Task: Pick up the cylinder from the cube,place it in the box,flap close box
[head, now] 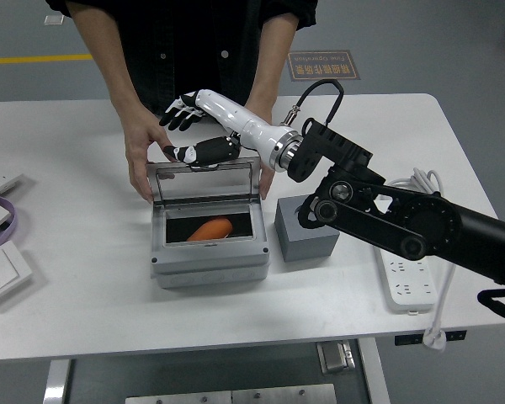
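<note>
Orange cylinder (209,230) inside open box (209,263), right hand (198,126) spread above raised lid (206,182).

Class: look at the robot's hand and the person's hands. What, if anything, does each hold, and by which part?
The right hand holds nothing. The person's hands hold the box by its lid's sides.

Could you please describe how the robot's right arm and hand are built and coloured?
The right arm is bulky, black and jointed, with a silver wrist ring and a looping black cable. Its forearm shell is white; the right hand has black fingers with white segments.
</note>
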Controlling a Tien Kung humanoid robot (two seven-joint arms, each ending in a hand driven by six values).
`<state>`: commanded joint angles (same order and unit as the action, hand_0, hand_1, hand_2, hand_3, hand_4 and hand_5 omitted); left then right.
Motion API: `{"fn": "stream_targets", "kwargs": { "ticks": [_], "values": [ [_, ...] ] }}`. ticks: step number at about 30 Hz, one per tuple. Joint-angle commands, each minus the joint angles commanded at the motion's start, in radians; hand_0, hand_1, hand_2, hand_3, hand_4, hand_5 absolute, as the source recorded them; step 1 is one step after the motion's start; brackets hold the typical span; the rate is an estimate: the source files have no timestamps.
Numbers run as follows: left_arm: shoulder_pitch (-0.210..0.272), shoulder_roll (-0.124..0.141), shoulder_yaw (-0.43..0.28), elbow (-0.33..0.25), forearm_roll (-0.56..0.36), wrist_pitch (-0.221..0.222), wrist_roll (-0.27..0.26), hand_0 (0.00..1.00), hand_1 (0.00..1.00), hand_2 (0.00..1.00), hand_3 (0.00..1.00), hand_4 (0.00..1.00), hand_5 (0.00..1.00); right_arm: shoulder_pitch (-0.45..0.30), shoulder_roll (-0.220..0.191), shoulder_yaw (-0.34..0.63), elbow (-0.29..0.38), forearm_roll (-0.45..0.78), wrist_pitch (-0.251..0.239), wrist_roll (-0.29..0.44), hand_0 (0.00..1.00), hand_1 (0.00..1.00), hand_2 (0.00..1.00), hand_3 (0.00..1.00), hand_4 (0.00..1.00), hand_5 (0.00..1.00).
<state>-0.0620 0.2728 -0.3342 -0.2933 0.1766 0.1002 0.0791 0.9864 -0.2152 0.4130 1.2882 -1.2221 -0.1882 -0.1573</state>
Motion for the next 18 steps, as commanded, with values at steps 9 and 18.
{"fn": "stream_targets", "kwargs": {
  "ticks": [9,18],
  "values": [
    [-0.003,-0.002,-0.010,-0.003,0.014,0.000,0.001,0.603,0.631,0.611,0.619,0.723,0.204,0.001,-0.005,-0.060,-0.097,0.048,0.008,0.010,0.747,0.632,0.647,0.632,0.740,0.233],
    [-0.005,-0.005,-0.031,-0.006,0.036,0.000,0.001,0.603,0.632,0.611,0.619,0.723,0.203,-0.025,-0.030,-0.081,-0.015,0.032,0.000,0.015,0.745,0.627,0.641,0.635,0.740,0.236]
  ]
}}
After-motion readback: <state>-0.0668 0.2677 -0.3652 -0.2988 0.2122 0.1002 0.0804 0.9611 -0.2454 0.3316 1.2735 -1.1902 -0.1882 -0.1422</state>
